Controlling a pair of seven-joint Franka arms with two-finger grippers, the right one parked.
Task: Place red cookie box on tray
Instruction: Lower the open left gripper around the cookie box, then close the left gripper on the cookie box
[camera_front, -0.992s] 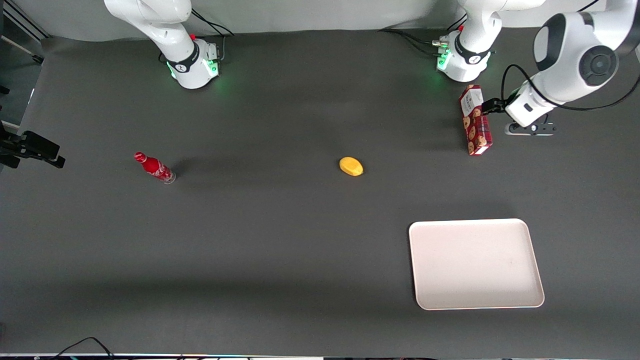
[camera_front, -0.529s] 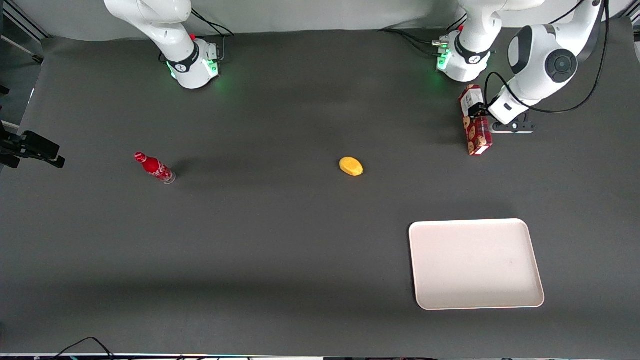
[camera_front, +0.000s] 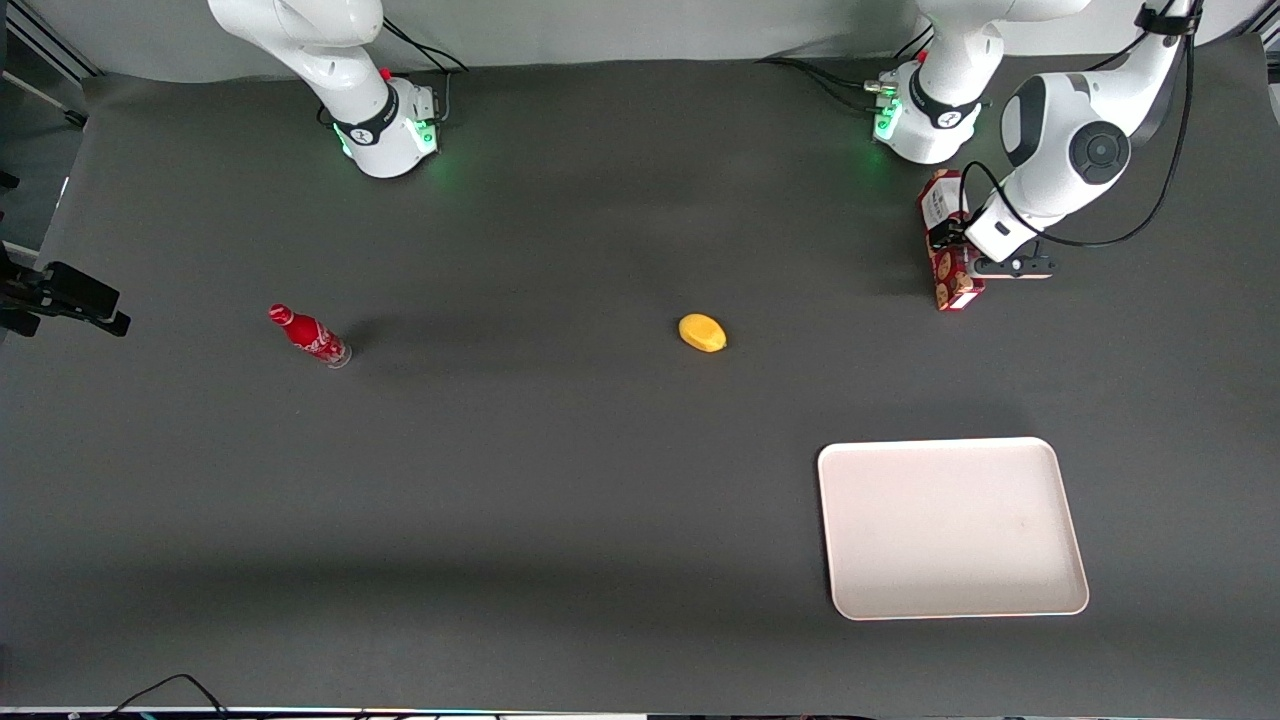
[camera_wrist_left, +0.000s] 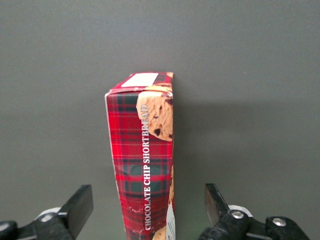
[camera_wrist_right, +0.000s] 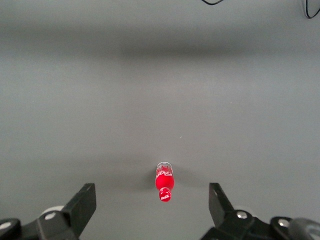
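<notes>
The red cookie box (camera_front: 957, 288) lies flat on the dark table near the working arm's base, its white label end pointing toward that base. My left gripper (camera_front: 955, 252) hangs right over the box's middle, open. In the left wrist view the tartan box (camera_wrist_left: 142, 150) runs lengthwise between the two black fingers (camera_wrist_left: 80, 205), with a clear gap on each side and no contact. The tray (camera_front: 950, 527), pale pinkish-white with a low rim, lies nearer to the front camera than the box and holds nothing.
A yellow lemon-shaped object (camera_front: 702, 332) sits mid-table. A small red bottle (camera_front: 310, 336) lies toward the parked arm's end and shows in the right wrist view (camera_wrist_right: 164, 182). The working arm's base (camera_front: 925, 110) stands close to the box's label end.
My left gripper has come down closer to the box. The box, tray, lemon-shaped object and bottle have not moved.
</notes>
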